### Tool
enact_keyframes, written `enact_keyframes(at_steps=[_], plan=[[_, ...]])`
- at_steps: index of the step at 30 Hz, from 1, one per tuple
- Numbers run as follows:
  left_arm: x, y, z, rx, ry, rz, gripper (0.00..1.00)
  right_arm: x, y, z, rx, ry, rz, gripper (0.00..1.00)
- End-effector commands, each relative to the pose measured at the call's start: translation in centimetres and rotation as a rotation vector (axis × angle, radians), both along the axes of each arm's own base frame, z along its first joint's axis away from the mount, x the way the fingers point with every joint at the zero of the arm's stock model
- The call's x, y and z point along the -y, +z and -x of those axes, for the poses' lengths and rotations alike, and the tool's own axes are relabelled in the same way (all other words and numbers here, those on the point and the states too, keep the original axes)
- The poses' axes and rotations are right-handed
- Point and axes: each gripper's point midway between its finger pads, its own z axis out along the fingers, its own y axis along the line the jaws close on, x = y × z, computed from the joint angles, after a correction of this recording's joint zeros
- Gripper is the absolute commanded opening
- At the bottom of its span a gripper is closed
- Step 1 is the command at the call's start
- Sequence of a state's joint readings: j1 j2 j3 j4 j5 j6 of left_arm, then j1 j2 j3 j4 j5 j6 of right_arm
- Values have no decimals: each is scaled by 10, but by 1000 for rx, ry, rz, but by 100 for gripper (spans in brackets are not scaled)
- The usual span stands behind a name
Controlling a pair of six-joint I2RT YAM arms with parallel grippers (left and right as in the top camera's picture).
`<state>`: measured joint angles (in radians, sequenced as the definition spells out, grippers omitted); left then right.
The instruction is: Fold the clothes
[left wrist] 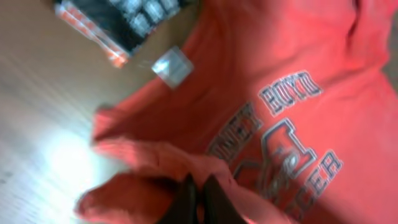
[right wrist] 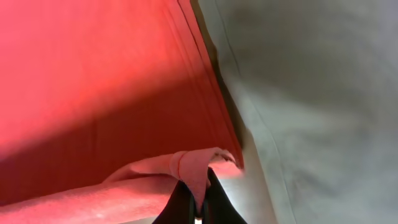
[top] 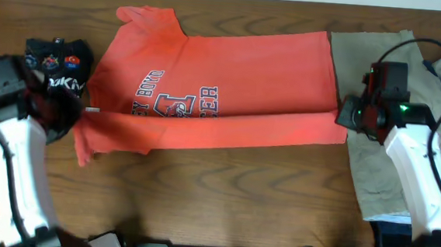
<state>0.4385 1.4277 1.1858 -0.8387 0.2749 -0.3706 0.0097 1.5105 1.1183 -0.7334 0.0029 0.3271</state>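
We are looking at the left pincer (top: 83,111) (left wrist: 199,188). Its two dark fingers are pinching shut on a bunched bit of the big coral-red short-sleeved cotton T-shirt (top: 247,82) (left wrist: 311,43) (right wrist: 93,74), at the shirt's left end. The right pincer (top: 345,117) (right wrist: 198,188) is squeezing shut too. It is gripping a small rolled fold of the same shirt at the near right corner, by the hem.

The shirt is lying with only its far part on the brown wooden worktop (top: 238,203) (left wrist: 37,99). Its long side is running left to right. The sleeve and neck end is pointing left and the hem is pointing right. The navy-and-white chest print is facing up and is turned sideways. The near long edge is hanging in the air above the worktop as a narrow strip between the two pincers. The hem is touching a plain khaki-beige cloth (top: 368,177) (right wrist: 311,93) on the right. A black printed garment (top: 57,61) (left wrist: 124,18) is sitting by the far left.

The left arm (top: 19,164) is reaching up from the near left edge, and its wrist is bending right. The right arm (top: 419,180) is reaching up from the near right, with its wrist turning left toward the shirt.
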Motion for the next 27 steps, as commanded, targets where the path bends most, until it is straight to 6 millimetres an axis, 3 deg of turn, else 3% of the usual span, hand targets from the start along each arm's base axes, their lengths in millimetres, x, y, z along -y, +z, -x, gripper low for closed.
enact_keyframes(at_steps=[1, 8, 9, 10, 11, 12, 14, 16, 19, 27], plan=[[10, -18, -23, 5, -44, 36, 6, 4, -15, -14, 0, 10, 16, 1], [9, -66, -55, -25, -75, 46, 6, 3, -41, -52, 62, 9, 16, 1], [9, -73, -57, -33, -75, 49, 6, 2, -45, -58, 76, 12, 11, 6], [8, -78, -58, -41, -75, 53, 11, 1, -47, -63, 88, 16, 2, 17], [8, -81, -58, -48, -75, 56, 27, -1, -49, -67, 98, 21, -5, 32], [9, -82, -57, -54, -77, 58, 51, -2, -52, -70, 103, 24, -12, 52], [15, -81, -55, -54, -119, 71, 78, -2, -56, -70, 95, 25, -14, 61], [23, -75, -52, -43, -149, 104, 88, -2, -58, -67, 80, 24, -14, 67], [33, -63, -46, -34, -165, 137, 90, -4, -63, -59, 42, 28, -21, 65], [53, -47, -29, -68, -246, 87, 89, -2, -82, -9, -175, 23, -16, 52]])
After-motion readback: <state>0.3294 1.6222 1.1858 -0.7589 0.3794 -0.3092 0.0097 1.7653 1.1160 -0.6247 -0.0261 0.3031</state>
